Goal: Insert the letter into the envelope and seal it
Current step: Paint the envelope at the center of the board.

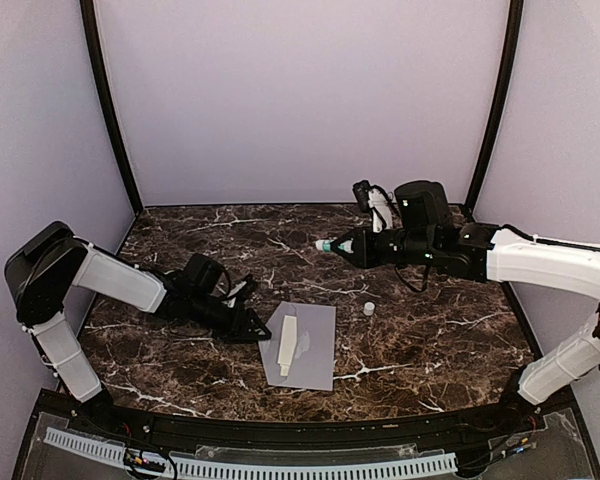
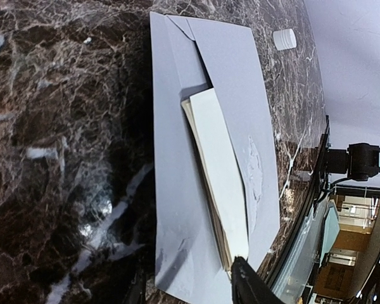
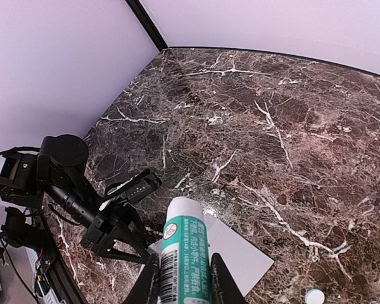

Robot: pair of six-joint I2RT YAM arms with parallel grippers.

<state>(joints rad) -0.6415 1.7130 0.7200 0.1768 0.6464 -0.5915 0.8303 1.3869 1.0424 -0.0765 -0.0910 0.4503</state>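
Dark brown marble tabletop (image 1: 430, 330) with white veins, lavender walls around. Plain pale grey-lavender paper envelope (image 1: 315, 345) lies flat at 6 o'clock of the tabletop centre, flap open. Cream folded paper letter (image 1: 288, 345) sits partly tucked in its mouth, one long strip sticking out. Left pincer (image 1: 260, 330) is low at the envelope's 9 o'clock edge, fingers spread, nothing pinched; in the left wrist view one fingertip (image 2: 244, 282) is just beside the letter's end. Right pincer (image 1: 348, 247) is raised at 1 o'clock of the envelope, well apart, pinching a white glue stick with teal-green label (image 3: 185, 253), uncapped tip pointing to 9 o'clock. Small white round cap (image 1: 368, 308) sits on the tabletop near the envelope's 1 o'clock corner.
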